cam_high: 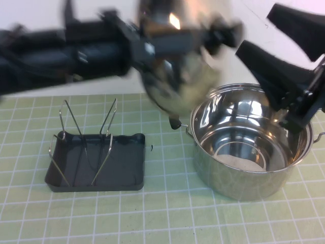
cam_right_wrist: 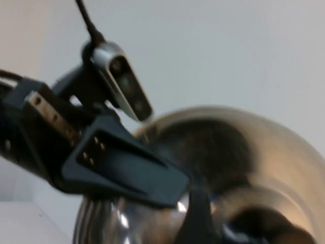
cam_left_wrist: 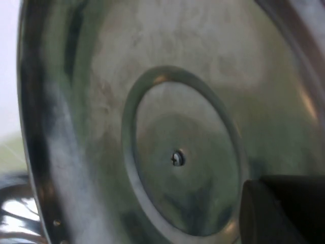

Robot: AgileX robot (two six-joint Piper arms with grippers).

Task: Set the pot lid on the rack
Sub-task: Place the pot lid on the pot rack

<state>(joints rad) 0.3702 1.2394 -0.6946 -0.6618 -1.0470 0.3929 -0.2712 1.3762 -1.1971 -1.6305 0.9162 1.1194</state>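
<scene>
Motion blur smears the pot lid (cam_high: 175, 56) between the rack (cam_high: 96, 160) and the pot, and the left gripper (cam_high: 216, 33) on it. The lid's knob is hidden. The right gripper (cam_high: 299, 109) is cut off by the frame edge, past the pot (cam_high: 249, 147).

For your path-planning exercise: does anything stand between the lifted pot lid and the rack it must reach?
Nothing visible does. The left end effector holds the pot lid in the air above the mat, between the rack and the pot. The right end effector hovers over the pot, on the far side.
</scene>
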